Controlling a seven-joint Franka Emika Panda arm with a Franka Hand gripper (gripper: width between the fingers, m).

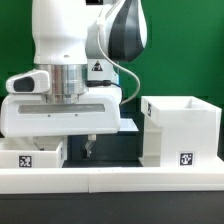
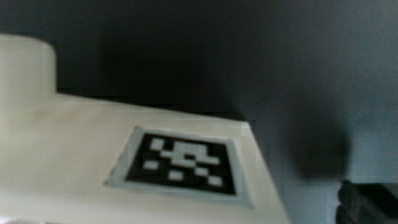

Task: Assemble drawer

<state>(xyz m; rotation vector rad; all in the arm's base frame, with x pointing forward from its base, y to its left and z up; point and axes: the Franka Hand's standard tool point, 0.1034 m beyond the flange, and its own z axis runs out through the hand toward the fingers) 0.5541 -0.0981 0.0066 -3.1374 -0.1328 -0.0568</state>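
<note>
The large open-fronted drawer casing (image 1: pixel 181 129) stands on the exterior view's right, with a tag low on its side. A shallow tray (image 1: pixel 30 157) with a tag lies at the exterior view's left. A second tray (image 1: pixel 128 126) shows partly behind the arm. My gripper (image 1: pixel 68 146) hangs low over the left tray's right end. One finger (image 1: pixel 88 146) shows just past the tray's wall and the other shows faintly behind it. In the wrist view a white tagged tray face (image 2: pixel 178 160) fills the frame's lower left, very close. One dark finger (image 2: pixel 366 196) sits far to the side, so the jaws stand apart and hold nothing.
A long low white border wall (image 1: pixel 110 182) runs along the front. The table (image 1: pixel 115 150) is black between the trays and the casing. A green backdrop stands behind. The arm's white body hides the middle back of the scene.
</note>
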